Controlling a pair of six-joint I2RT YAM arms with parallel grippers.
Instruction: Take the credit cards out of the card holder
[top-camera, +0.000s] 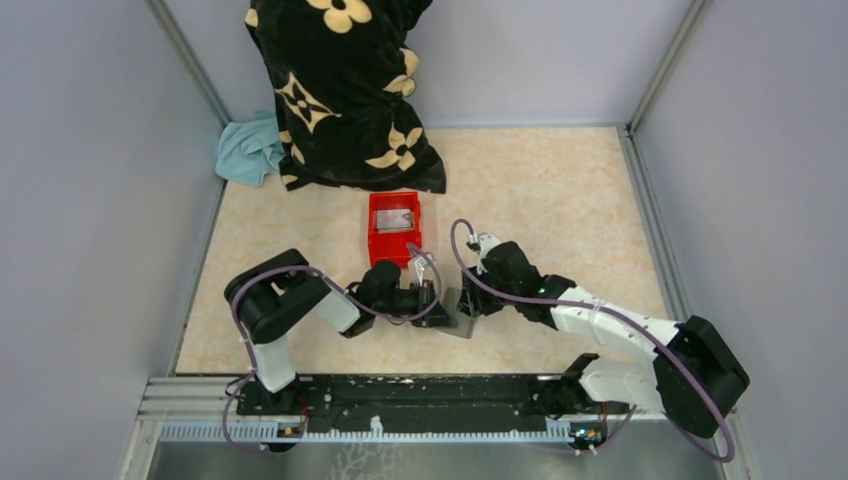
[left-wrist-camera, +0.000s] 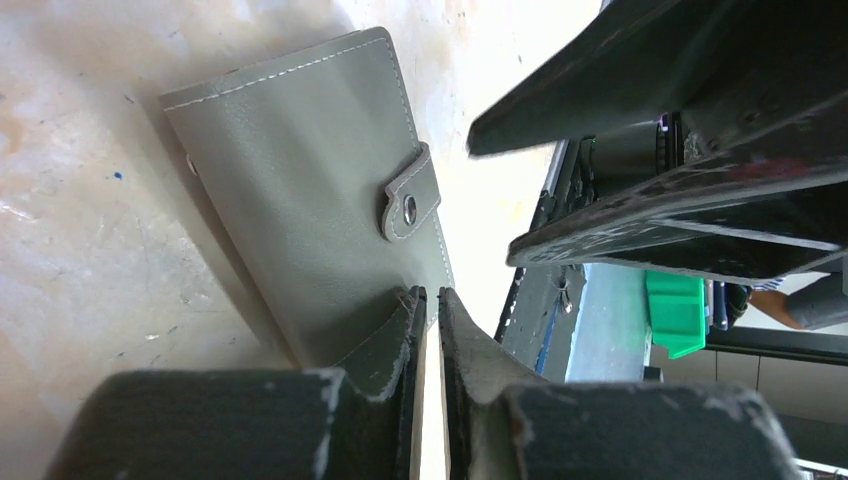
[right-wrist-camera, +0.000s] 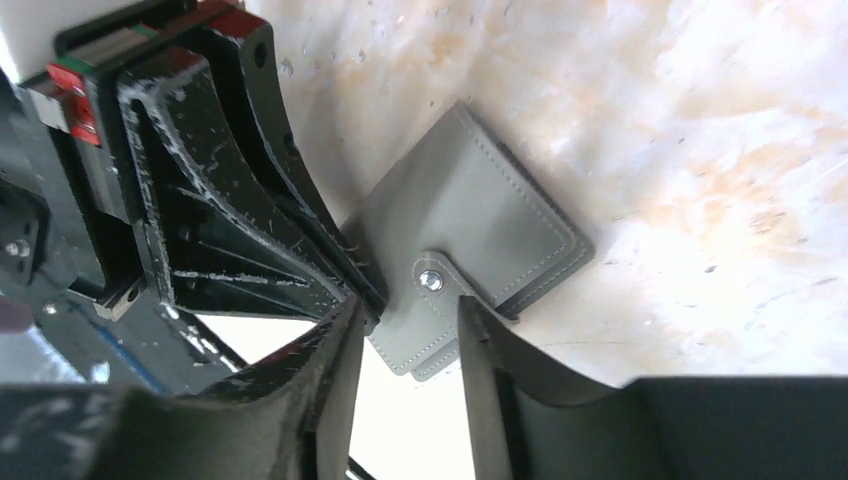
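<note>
The card holder is a grey wallet, snapped closed, on the table between my two grippers. It also shows in the left wrist view and the right wrist view. My left gripper is shut, its tips at the wallet's near edge with only a thin bright gap between them. My right gripper is open, its fingers on either side of the snap tab. One silver-grey credit card lies in the red bin. Any cards inside the wallet are hidden.
A black bag with cream flower prints and a light blue cloth sit at the back left. Grey walls close in the table on three sides. The arms' base rail runs along the near edge.
</note>
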